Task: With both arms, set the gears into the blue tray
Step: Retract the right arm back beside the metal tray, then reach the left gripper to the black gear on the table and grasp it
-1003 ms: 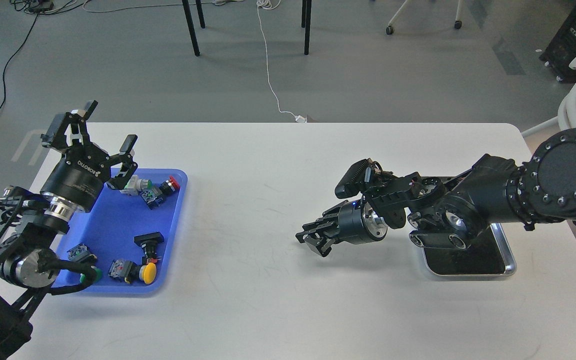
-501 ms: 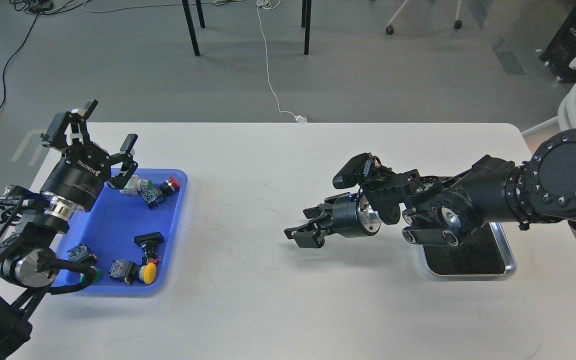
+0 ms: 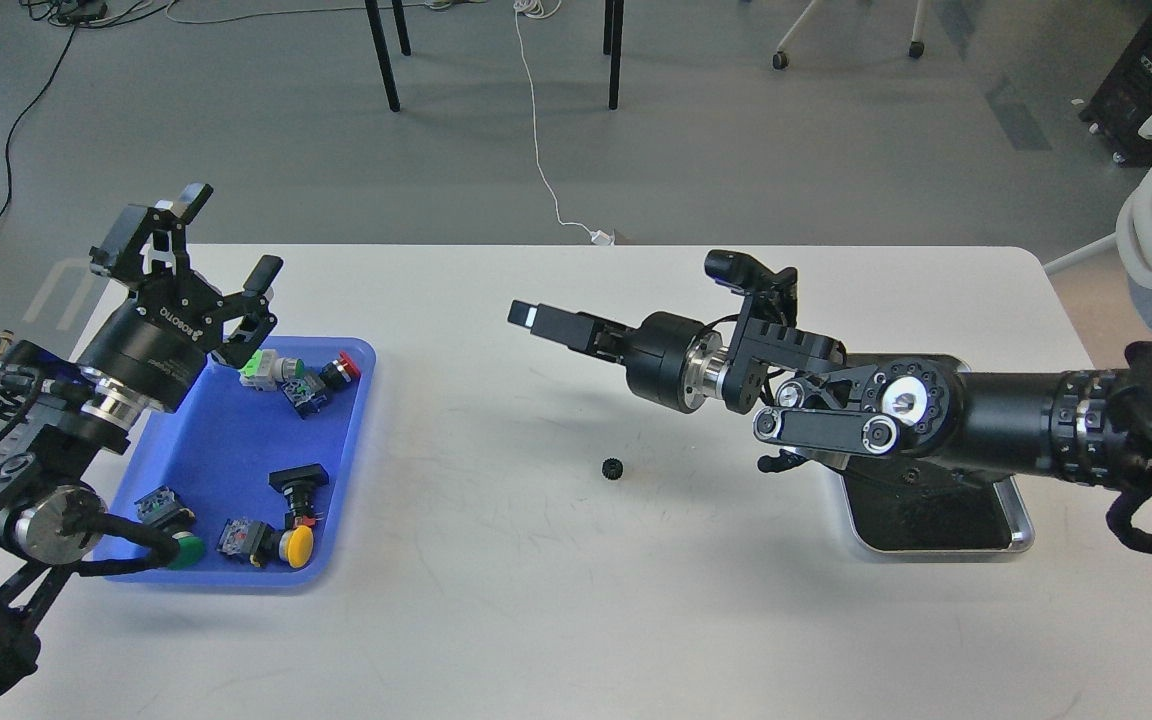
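One small black gear lies alone on the white table, mid-way between the two trays. My right gripper hovers above and to the left of it, pointing left. It is seen side-on as a single dark bar, so its fingers cannot be told apart. The blue tray sits at the left and holds several coloured push-button switches; I see no gear in it. My left gripper is raised over the tray's far left corner, open, with nothing between its fingers.
A silver-rimmed metal tray with black lining sits at the right, partly hidden under my right forearm. Push-buttons crowd the blue tray's far end, and more push-buttons lie at its near end. Chair legs and cables stand beyond the table's far edge.
My right gripper rose from low over the table, swung up and left and turned side-on; a gear now lies on the table below it. The left gripper shifted slightly right.
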Tool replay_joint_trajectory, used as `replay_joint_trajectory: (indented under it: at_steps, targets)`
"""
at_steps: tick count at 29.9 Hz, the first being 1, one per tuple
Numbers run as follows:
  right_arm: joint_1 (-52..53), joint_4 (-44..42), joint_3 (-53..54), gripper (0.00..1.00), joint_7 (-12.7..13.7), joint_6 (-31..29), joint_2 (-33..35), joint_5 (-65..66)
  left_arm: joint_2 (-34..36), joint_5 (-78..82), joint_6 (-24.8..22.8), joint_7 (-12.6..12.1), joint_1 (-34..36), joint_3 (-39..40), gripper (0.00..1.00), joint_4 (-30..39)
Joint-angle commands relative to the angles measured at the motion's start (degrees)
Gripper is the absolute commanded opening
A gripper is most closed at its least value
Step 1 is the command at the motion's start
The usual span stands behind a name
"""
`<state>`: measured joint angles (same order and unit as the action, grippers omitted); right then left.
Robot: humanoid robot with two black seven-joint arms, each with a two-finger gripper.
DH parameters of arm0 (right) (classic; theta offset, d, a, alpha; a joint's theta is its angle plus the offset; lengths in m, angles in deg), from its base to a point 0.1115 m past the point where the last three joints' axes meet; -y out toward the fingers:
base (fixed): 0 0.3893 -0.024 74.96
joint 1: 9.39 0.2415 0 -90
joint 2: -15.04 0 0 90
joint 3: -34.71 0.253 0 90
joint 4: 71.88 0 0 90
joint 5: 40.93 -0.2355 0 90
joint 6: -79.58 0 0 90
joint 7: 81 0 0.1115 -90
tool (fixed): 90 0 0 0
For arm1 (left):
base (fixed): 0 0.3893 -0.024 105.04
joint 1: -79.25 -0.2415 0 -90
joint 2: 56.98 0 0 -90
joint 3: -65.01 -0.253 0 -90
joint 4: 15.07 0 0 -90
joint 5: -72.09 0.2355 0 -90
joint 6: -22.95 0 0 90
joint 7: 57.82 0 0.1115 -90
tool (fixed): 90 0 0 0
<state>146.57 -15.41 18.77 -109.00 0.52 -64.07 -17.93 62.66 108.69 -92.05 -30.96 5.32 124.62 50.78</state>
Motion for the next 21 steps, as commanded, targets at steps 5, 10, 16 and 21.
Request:
replay_joint_trajectory:
  at_steps: [5, 10, 16, 21]
  targets:
    - [-14.5, 1.4, 23.3, 0.96, 0.0, -6.5, 10.3, -15.6, -1.0, 20.7, -0.2, 1.1, 0.1, -0.6, 0.98, 7.3]
    - [-22.3, 1.5, 32.4, 0.97, 0.0, -19.3, 17.8, -21.6, -2.2, 36.9, -0.8, 1.1, 5.9, -8.3, 0.98, 8.7]
    - [-28.5, 0.7, 36.5, 0.97, 0.0, -29.3, 21.9, -24.5, -3.9, 59.2, 0.6, 1.1, 17.2, -22.9, 0.98, 8.2]
    - [-30.6, 0.7, 36.5, 0.97, 0.0, -29.3, 22.4, -24.5, -8.5, 81.9, 2.2, 1.1, 26.3, -33.0, 0.98, 4.4]
